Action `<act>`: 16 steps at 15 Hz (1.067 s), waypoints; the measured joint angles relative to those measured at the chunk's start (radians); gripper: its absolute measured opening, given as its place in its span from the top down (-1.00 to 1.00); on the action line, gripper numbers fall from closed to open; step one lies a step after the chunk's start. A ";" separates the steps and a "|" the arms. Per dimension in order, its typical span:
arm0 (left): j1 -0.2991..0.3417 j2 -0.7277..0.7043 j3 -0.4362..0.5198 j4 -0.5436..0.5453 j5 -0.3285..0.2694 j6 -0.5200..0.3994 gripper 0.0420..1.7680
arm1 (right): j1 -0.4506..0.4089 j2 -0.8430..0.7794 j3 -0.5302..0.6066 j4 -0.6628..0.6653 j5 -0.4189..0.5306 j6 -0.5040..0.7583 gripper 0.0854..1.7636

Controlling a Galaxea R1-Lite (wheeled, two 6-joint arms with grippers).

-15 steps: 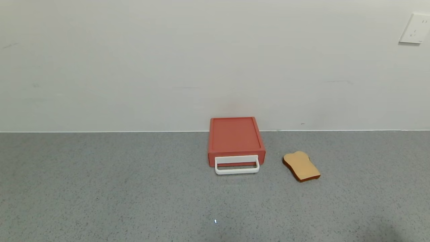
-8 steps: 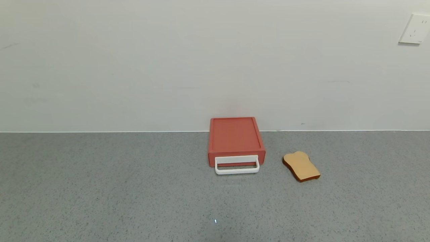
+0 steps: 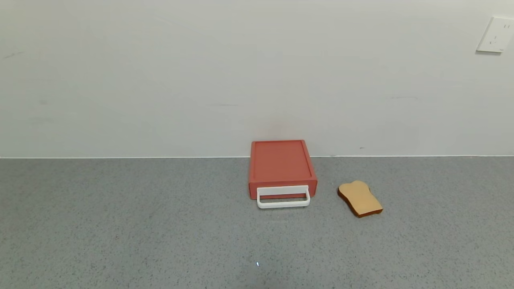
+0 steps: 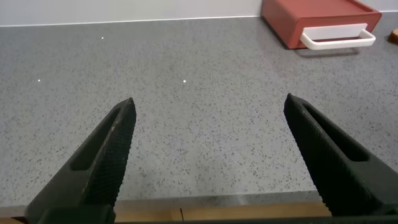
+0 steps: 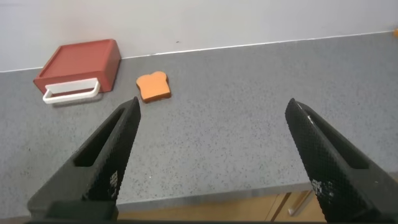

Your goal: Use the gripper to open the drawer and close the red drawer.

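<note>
Hanging low over the near edge of the grey speckled bench (image 4: 186, 112), the left claw (image 4: 208, 158) has its two ribbed black fingers (image 4: 102, 158) spread wide, released, with nothing between them. Ahead of this claw and off to its right, well apart from it, sits the red drawer (image 4: 314, 18), its white loop handle (image 4: 339, 38) facing back toward the robot.

Over the same near edge, farther right, the right claw (image 5: 211, 162) is likewise released, its fingers (image 5: 323, 165) splayed around bare bench (image 5: 249, 112). Forward and to the left of this claw lies the toast slice (image 5: 153, 87), flat on the bench, and just beyond that, farther left, the red drawer (image 5: 81, 65) again.

From the head camera neither claw shows. The red drawer (image 3: 281, 164) rests with its back against the white wall (image 3: 200, 80), its tray pushed in so the handle (image 3: 283, 196) sits at the front face. The toast slice (image 3: 360, 198) lies near its right side, not touching it. A white wall socket (image 3: 496, 34) sits high on the wall at far right.
</note>
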 joint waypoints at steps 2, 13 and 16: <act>0.000 0.000 0.000 -0.002 0.000 -0.001 -0.94 | -0.002 -0.044 0.071 -0.047 0.006 -0.004 -0.94; 0.000 0.000 0.000 -0.002 -0.002 0.000 -0.94 | -0.003 -0.075 0.591 -0.536 0.016 -0.085 -0.94; 0.000 0.000 0.000 0.000 -0.001 0.000 -0.94 | -0.003 -0.075 0.629 -0.549 0.070 -0.082 -0.94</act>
